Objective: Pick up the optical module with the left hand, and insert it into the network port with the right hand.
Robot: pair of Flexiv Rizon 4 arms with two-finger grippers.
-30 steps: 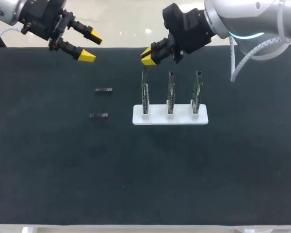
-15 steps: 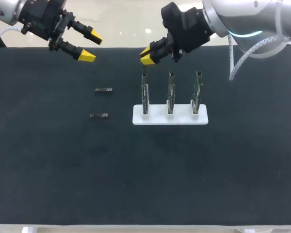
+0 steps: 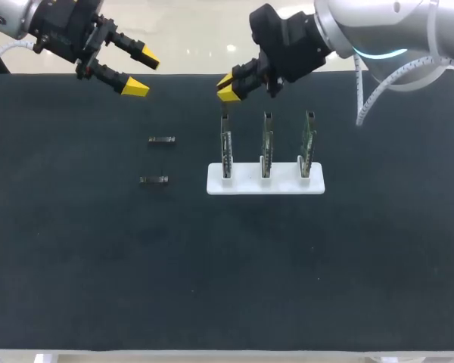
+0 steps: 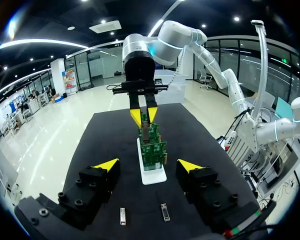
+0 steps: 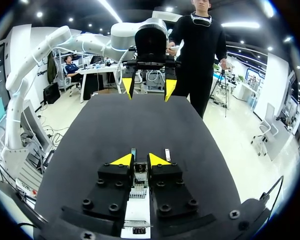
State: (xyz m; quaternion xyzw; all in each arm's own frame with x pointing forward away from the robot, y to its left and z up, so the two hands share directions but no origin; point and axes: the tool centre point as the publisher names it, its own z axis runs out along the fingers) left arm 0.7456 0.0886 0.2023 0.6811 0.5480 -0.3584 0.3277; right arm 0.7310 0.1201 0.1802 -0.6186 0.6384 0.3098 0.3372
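Two small dark optical modules point(image 3: 161, 140) point(image 3: 153, 180) lie on the black mat, left of a white stand point(image 3: 265, 185) that holds three upright green boards with network ports. My right gripper point(image 3: 228, 85) hangs just above the leftmost board point(image 3: 225, 147), its jaws narrow. In the right wrist view it point(image 5: 140, 160) is shut on a third optical module point(image 5: 140, 175), directly over the board's top edge. My left gripper point(image 3: 142, 72) stands open and empty at the far left of the mat. In the left wrist view both loose modules point(image 4: 122, 216) point(image 4: 164, 212) lie under it point(image 4: 148, 165).
The other two boards point(image 3: 266, 147) point(image 3: 308, 144) stand to the right of the leftmost one on the same stand. The black mat point(image 3: 227, 265) stretches bare toward the near edge.
My right gripper has barely moved above the leftmost board. The left arm and the loose modules have not moved.
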